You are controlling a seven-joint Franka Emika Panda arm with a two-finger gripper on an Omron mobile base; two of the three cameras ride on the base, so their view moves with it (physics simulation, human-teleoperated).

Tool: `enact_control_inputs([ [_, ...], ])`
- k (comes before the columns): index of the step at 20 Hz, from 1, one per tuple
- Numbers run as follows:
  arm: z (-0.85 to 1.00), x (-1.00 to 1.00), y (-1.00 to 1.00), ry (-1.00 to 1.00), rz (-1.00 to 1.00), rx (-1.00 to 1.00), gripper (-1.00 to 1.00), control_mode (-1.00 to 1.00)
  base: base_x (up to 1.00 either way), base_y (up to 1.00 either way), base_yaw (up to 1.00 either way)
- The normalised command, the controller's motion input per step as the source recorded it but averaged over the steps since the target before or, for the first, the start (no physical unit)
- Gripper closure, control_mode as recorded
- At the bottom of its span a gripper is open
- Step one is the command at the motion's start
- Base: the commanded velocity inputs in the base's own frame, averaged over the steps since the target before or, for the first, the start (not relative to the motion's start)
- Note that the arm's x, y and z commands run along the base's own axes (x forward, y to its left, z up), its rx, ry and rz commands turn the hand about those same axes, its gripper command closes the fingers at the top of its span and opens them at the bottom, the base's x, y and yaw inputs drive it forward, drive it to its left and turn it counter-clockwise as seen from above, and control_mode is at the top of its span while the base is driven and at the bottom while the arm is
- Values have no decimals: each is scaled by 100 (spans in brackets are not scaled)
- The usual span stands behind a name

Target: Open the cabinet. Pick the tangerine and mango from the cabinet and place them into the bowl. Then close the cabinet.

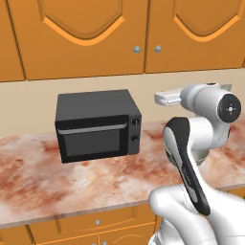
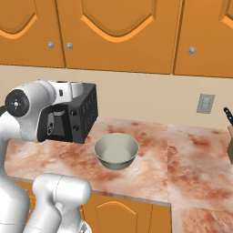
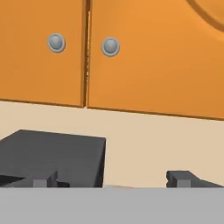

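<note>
Nothing of the task looks done yet: the cabinet [image 3: 131,65] is shut, both arch-panelled orange wooden doors flush, its two small round silver knobs [image 3: 110,46] above and ahead of the jaws [image 3: 113,179], which stand spread wide with nothing between them. The tangerine and mango are presumably behind those doors, so opening, both picks and closing all remain. The bowl [image 2: 116,151], round, deep, smooth and pale grey-green, waits empty on the mottled reddish stone table [image 2: 182,154], beside the boxy matte-black microwave [image 1: 98,125] below the jaws.

Beige wall [image 2: 136,98] — mottled marble counter [image 1: 119,174]
</note>
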Motion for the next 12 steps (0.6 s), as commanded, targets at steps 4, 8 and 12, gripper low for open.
enact_control_inputs([
  [4,29,-2,0,-12,0,0,-100,-100,0,0,0],
  [8,36,-2,0,-18,0,0,-100,-100,0,0,0],
  [12,26,0,0,-10,0,0,-100,-100,0,0,0],
])
